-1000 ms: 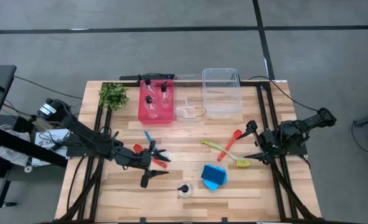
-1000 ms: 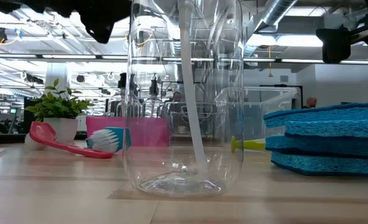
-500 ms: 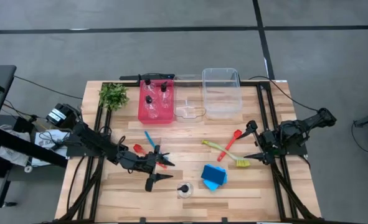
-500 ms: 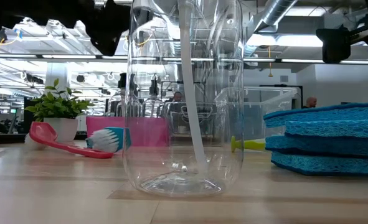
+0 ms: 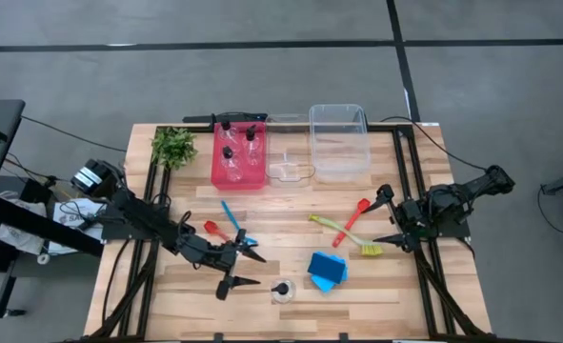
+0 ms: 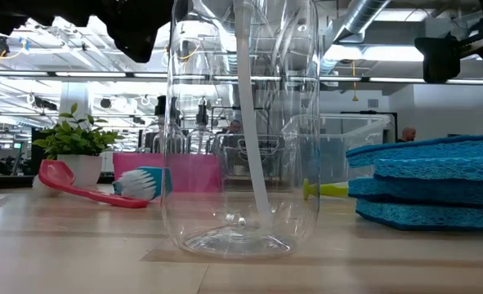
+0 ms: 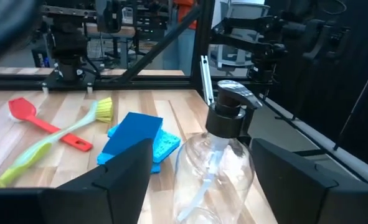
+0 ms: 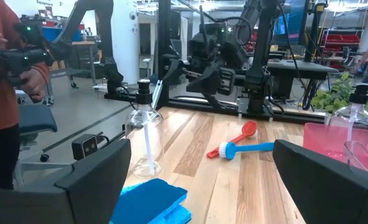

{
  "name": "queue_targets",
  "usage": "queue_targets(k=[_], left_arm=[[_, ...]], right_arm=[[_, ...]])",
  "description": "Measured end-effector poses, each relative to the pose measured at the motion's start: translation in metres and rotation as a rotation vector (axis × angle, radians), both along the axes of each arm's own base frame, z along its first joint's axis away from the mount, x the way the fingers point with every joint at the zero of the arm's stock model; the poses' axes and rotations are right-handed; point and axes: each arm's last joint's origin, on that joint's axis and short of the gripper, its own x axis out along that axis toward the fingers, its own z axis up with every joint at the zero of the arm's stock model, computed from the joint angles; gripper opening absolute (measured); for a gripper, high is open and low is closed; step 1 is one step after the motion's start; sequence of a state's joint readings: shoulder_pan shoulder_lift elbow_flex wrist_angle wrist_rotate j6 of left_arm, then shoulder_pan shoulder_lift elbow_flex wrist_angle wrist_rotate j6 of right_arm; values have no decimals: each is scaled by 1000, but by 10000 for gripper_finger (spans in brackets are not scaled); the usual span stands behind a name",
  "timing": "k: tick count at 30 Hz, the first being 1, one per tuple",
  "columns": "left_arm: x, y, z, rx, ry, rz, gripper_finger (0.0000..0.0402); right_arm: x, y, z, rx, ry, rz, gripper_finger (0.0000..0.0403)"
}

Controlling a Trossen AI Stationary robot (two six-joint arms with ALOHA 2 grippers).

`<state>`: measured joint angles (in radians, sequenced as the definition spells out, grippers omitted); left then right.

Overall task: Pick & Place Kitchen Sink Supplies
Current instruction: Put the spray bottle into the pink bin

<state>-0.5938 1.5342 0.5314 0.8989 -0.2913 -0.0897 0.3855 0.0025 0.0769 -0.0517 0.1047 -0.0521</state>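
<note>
Left pincer (image 5: 231,270) swings to the lone bottle (image 5: 282,291).
Its jaws have spread wide, empty, nearing the bottle at the bench's (image 5: 195,297) front edge; grasp likely next. Right pincer (image 5: 385,217) waits released.

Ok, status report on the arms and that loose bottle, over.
Left end effector open, approaching bottle. Right end effector open, waiting at table edge. Sponges beside bottle.
</note>
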Motion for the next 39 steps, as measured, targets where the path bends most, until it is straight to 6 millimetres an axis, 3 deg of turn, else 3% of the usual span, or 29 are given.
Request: queue_targets(k=[16,39], left_arm=[[31,-14,-7,27,-2,-60,282],[47,-18,-11,4,-13,-106,282]], right_arm=[[0,0,0,0,0,0,386],[0,0,0,0,0,0,386]])
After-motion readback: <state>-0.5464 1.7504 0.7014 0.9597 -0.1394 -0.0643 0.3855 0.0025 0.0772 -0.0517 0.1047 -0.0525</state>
